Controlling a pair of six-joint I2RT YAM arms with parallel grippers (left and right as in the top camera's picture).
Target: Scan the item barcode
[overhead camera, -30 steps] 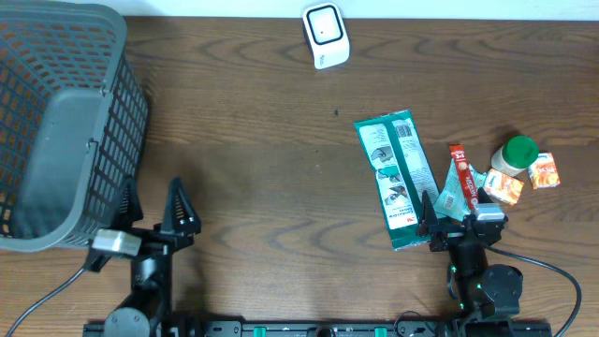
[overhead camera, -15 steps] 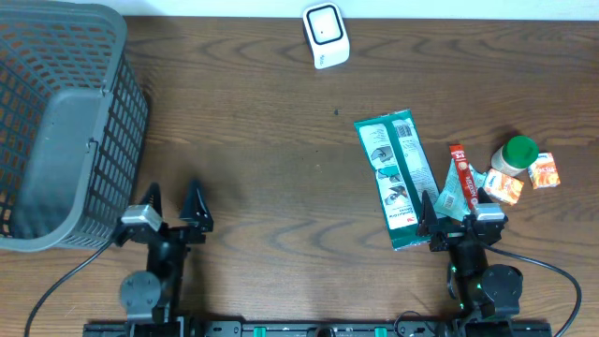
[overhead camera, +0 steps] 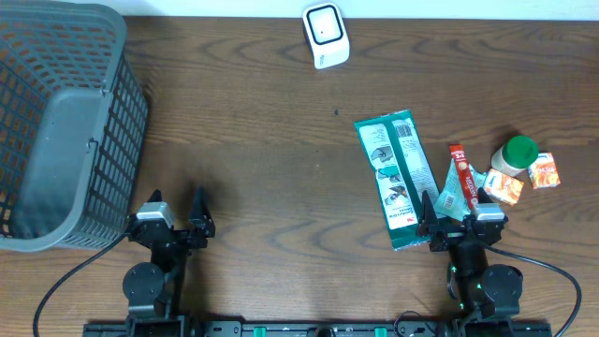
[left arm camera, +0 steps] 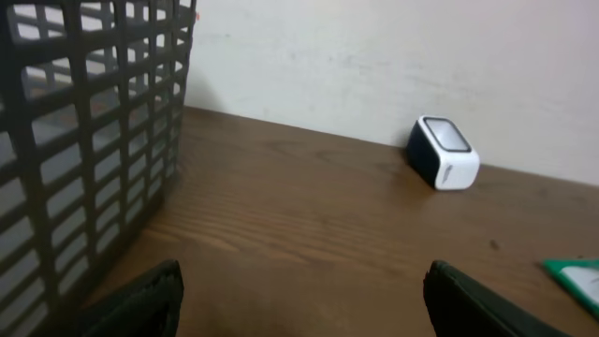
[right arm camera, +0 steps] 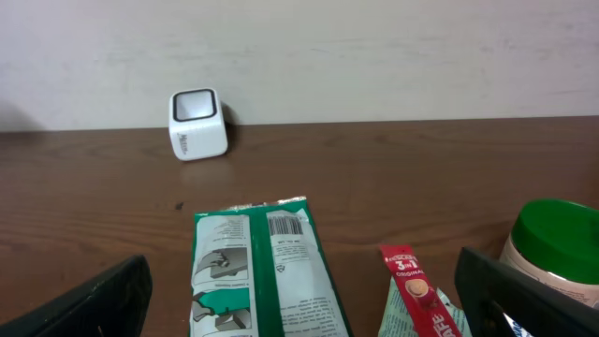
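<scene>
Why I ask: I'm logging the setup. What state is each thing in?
Left fingers: open, holding nothing.
Right fingers: open, holding nothing.
Green packet: lying flat, barcode facing up.
Scanner: standing on table, untouched.
Jar: upright, green lid on.
Red sachet: lying flat.
Basket: upright.

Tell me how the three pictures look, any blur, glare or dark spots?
Overhead: even light, sharp, no glare on the brown wooden table. Left wrist: dimmer, the grey plastic mesh basket up close looks soft. Right wrist: brighter, the flat green packet sharp, the green-lidded jar blurred at the edge.
</scene>
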